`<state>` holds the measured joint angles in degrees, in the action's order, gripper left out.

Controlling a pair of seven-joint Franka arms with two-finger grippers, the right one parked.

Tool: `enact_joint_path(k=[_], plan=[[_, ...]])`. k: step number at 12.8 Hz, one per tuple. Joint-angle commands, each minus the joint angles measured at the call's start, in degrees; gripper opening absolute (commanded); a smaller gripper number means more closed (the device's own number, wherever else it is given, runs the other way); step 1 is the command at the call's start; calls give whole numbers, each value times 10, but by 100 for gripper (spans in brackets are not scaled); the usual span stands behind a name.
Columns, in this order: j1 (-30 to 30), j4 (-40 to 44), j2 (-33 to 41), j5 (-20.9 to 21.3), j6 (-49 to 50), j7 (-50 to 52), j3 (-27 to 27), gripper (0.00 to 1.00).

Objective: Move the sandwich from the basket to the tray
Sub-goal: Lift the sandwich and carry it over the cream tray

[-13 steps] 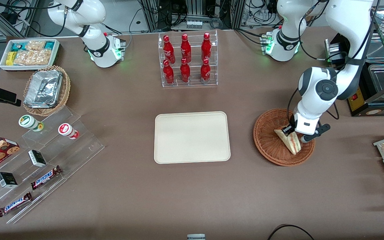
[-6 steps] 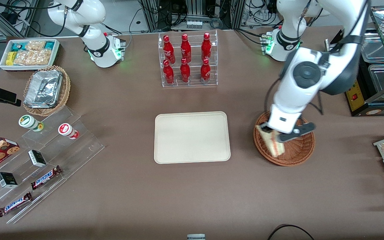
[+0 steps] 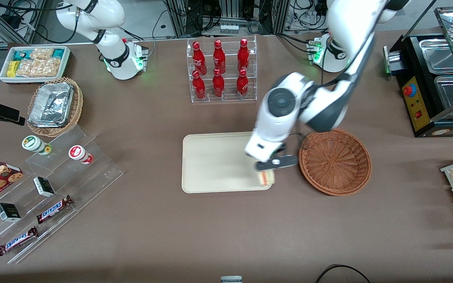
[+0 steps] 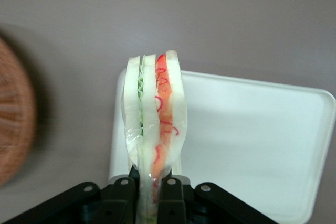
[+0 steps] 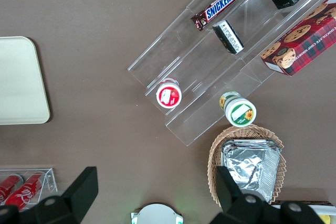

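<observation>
Half of the sandwich (image 3: 266,178) hides under our claw (image 3: 270,166), which pinches it above the tray (image 3: 218,157) corner at the tray's four o'clock; basket (image 3: 335,161) sits beside, at three o'clock.

The working arm (image 3: 289,114) is glossy white with rounded shells, dark grey bands at its joints and a round dark grey cap on the side of one joint. Its base (image 3: 328,55) glows green at a small light, and black cables run along the arm from it. The gripper (image 4: 148,195) is black, with matte black fingers (image 4: 126,195) carrying small silver screws, set under a white block with a small dark marking.
</observation>
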<state>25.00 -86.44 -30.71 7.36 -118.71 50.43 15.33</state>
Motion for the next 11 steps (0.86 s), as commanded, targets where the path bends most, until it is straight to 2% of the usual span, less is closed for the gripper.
enact_joint_path(k=[1,4,8,11], plan=[[44,66,-68,8,-6,21,-7,0],[78,66,-102,10,-54,16,-9,0],[99,65,-145,54,-73,19,-9,0],[116,61,-155,57,-117,27,-11,0]])
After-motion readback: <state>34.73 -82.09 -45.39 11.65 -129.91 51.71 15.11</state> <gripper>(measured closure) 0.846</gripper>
